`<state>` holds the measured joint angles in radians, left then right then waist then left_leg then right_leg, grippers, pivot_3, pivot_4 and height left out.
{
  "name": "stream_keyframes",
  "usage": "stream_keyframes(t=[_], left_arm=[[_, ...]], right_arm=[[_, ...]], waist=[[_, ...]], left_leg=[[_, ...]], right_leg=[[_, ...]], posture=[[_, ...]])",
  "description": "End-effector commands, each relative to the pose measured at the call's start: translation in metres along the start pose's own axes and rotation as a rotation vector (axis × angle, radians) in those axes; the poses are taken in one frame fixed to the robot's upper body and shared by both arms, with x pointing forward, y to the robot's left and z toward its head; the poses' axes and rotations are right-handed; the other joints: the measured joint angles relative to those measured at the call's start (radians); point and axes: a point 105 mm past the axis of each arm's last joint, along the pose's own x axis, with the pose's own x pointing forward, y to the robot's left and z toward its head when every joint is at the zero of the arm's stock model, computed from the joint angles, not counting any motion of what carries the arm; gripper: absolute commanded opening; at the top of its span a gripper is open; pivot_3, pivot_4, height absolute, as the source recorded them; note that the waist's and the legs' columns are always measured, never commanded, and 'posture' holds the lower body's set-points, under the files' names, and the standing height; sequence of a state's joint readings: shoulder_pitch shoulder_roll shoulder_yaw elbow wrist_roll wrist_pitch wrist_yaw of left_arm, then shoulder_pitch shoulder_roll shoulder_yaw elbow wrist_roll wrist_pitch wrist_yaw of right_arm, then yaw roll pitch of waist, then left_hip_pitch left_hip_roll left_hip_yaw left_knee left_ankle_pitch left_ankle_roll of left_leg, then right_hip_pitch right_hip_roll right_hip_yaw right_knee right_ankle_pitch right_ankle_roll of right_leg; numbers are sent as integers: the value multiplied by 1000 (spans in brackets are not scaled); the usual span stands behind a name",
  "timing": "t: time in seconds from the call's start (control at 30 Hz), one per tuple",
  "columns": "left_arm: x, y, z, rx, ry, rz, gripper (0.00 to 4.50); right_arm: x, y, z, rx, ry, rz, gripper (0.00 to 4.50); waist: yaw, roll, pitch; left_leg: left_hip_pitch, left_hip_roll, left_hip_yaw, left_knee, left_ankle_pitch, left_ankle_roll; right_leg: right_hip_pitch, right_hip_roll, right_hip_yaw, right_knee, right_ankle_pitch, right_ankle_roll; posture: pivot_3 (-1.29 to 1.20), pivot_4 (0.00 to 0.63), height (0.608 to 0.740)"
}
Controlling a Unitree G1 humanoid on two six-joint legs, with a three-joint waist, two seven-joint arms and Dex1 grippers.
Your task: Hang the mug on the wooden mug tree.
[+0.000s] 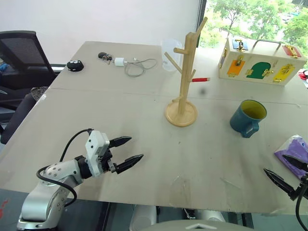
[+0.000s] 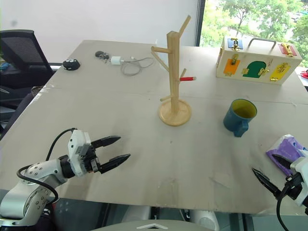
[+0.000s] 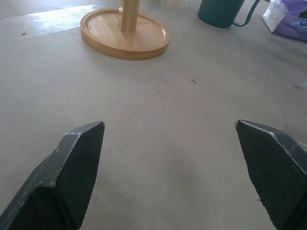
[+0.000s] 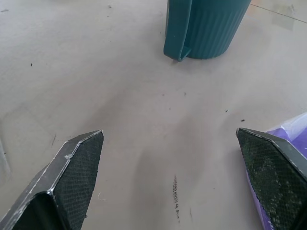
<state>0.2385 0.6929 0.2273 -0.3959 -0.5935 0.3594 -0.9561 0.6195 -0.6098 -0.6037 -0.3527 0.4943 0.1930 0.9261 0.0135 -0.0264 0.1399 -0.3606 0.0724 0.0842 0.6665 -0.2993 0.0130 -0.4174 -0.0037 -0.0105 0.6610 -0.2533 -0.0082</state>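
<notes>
right gripper (image 2: 276, 180): wide open, empty | mug (image 2: 239, 117): upright on table (image 2: 144, 159), ahead of it, handle facing it | mug tree (image 2: 174, 77): left of mug | left gripper (image 2: 117, 149): open, farther off

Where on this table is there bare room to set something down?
Bare: the wide stretch between the left claw, the wooden mug tree base and the mug. Crowded: the far edge, with cable, clear cup and latch box; the purple bag sits by the right claw.
</notes>
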Motion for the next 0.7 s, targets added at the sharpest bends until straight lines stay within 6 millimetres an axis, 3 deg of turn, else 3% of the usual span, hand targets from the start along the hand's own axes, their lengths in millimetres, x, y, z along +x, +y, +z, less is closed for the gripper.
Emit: stream_keyframes(t=[0.03, 0.1, 0.3, 0.47, 0.7], left_arm=[[5, -3, 20, 69, -35, -48, 4500], [9, -12, 31, 105, -71, -143, 4500], [9, -30, 38, 175, -122, -273, 4500], [7, -44, 52, 153, -161, -397, 4500], [11, -51, 64, 170, -174, -424, 4500]], right_arm=[[10, -2, 19, -45, -43, 4, 4466], [25, -6, 30, -55, -50, 32, 4466], [46, -22, 43, -97, -78, 106, 4466], [66, -19, 48, -38, -84, 253, 4466], [77, -15, 52, -10, -66, 349, 4466]], waist=[[0, 0, 0], [-3, -1, 1], [-3, 0, 1], [1, 1, 2], [-1, 0, 2]], left_leg=[[0, 0, 0, 0, 0, 0], [0, 0, 0, 0, 0, 0], [1, -1, 2, 1, 0, 0], [-2, -1, 2, 1, -1, 1], [-1, -1, 2, 1, -1, 1]], right_leg=[[0, 0, 0, 0, 0, 0], [0, 0, 0, 0, 0, 0], [0, 3, 2, 0, 3, -1], [-2, 3, 2, 0, 5, -2], [-2, 3, 2, 0, 5, -1]], posture=[[0, 150, 740], [0, 150, 740], [0, 150, 740], [0, 150, 740], [0, 150, 740]])
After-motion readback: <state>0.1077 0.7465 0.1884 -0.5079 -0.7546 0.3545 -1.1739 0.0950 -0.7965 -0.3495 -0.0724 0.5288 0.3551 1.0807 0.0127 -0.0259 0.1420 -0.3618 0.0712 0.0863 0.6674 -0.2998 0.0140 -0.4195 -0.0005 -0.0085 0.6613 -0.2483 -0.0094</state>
